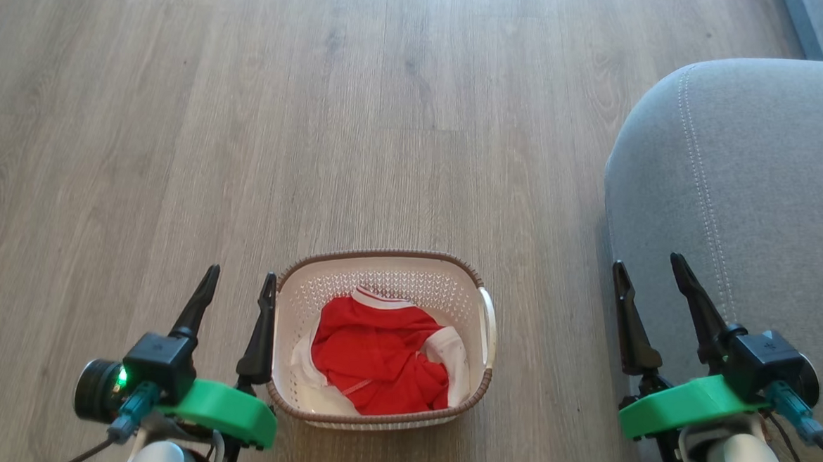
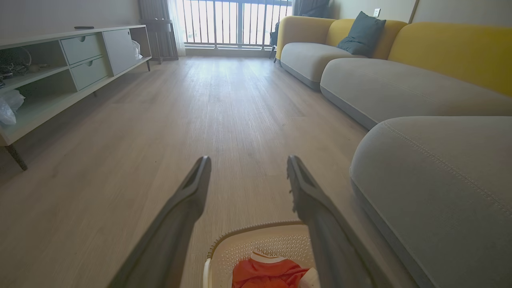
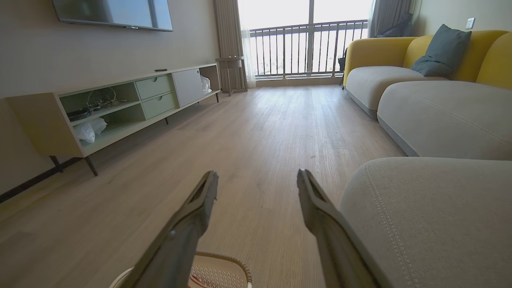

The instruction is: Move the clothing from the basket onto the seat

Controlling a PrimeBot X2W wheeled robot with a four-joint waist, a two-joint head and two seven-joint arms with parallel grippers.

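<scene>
The cream perforated basket (image 1: 295, 302) with a brown rim stands on the wood floor, low in the middle of the head view. Inside it lies the red clothing (image 1: 377, 356) with white collar and cuff trim, also seen in the left wrist view (image 2: 268, 274). My left gripper (image 1: 238, 277) hangs open just left of the basket, empty. My right gripper (image 1: 649, 261) is open and empty above the front edge of the grey seat (image 1: 759, 179), right of the basket. The basket's far rim (image 3: 224, 258) peeks in at the bottom of the right wrist view.
A long grey and yellow sofa (image 2: 400, 76) with a dark cushion (image 2: 362, 34) runs along the right. A low pale cabinet (image 3: 132, 104) stands against the left wall under a screen. A balcony railing (image 3: 304, 48) closes the far end.
</scene>
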